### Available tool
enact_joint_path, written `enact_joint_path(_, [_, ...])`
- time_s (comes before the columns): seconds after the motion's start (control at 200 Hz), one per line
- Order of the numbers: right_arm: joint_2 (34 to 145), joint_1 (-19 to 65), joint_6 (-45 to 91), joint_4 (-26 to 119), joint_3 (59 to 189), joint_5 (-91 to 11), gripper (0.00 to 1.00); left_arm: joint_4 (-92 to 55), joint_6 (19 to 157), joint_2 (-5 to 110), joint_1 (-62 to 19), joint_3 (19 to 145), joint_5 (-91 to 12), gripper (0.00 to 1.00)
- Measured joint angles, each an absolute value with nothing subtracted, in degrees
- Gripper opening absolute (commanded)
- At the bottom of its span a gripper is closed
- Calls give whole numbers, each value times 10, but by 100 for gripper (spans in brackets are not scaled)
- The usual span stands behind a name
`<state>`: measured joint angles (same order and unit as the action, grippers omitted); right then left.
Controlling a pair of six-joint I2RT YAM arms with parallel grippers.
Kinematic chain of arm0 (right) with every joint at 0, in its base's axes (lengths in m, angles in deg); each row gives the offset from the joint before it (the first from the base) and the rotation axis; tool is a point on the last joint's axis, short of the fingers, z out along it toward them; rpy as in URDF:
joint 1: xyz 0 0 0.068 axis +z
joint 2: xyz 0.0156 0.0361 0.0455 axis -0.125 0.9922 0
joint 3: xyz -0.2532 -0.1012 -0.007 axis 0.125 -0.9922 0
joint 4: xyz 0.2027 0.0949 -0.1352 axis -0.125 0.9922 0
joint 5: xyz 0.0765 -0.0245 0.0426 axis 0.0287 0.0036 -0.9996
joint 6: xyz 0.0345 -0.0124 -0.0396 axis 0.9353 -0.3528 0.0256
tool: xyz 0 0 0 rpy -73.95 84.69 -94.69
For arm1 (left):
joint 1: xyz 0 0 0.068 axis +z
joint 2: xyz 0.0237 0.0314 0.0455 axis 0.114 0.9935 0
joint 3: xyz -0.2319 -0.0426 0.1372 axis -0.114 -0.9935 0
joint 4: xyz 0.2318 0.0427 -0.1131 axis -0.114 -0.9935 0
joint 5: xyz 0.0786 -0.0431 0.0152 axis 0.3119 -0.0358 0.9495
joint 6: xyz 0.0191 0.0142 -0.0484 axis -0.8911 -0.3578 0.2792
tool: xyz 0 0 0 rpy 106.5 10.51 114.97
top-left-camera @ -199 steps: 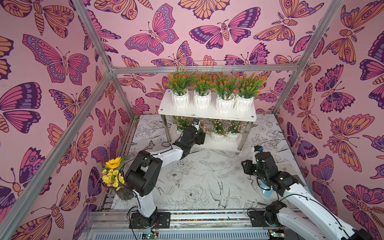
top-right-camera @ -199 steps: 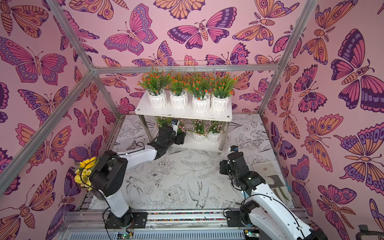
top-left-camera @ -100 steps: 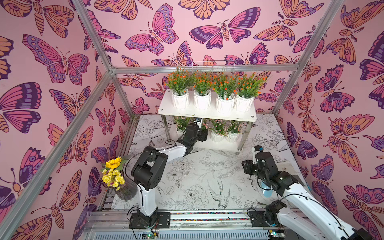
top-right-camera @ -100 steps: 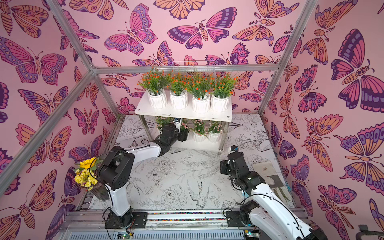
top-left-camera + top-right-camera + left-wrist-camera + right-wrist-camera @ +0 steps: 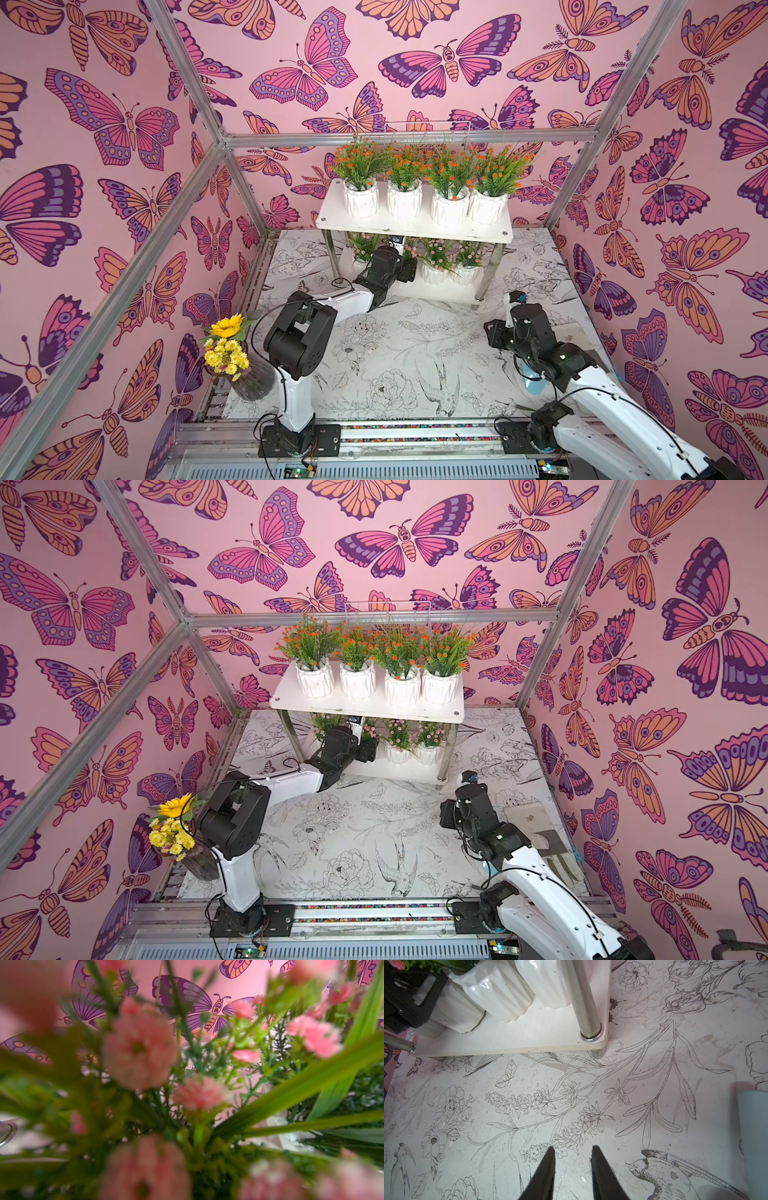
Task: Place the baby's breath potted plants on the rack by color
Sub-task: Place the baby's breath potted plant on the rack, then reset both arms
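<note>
Several orange-flowered baby's breath potted plants (image 5: 359,164) (image 5: 309,640) stand in a row on the top board of the white rack (image 5: 415,227) (image 5: 365,707). Pink-flowered ones (image 5: 438,254) (image 5: 397,733) stand on the lower board (image 5: 529,1036). My left gripper (image 5: 409,268) (image 5: 368,748) reaches in under the top board, around a white ribbed pot (image 5: 454,1014) beside two other pots (image 5: 496,989). Blurred pink flowers (image 5: 139,1051) fill the left wrist view and hide its jaws. The right gripper (image 5: 573,1149) hovers open over the printed table with nothing between its fingers.
A glass vase of yellow sunflowers (image 5: 232,357) (image 5: 178,833) stands at the front left beside the left arm's base. A wire basket (image 5: 424,133) hangs behind the rack. A pale blue object (image 5: 753,1126) lies by the right arm. Shiny rack legs (image 5: 583,1001) stand at the board's corners.
The left arm has pushed further in under the top board towards the lower shelf, its elbow swinging right. The right arm has not moved.
</note>
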<state>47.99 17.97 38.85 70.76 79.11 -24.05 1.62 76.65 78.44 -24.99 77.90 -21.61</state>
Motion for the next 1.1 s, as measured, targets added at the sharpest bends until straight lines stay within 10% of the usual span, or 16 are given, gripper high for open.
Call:
enact_joint_path(0.911, [476, 136, 384, 694, 783, -255, 34, -5, 772, 562, -286, 582, -180, 100])
enact_joint_path(1.101, [485, 68, 369, 677, 783, -295, 53, -66, 785, 432, -292, 509, -136, 100])
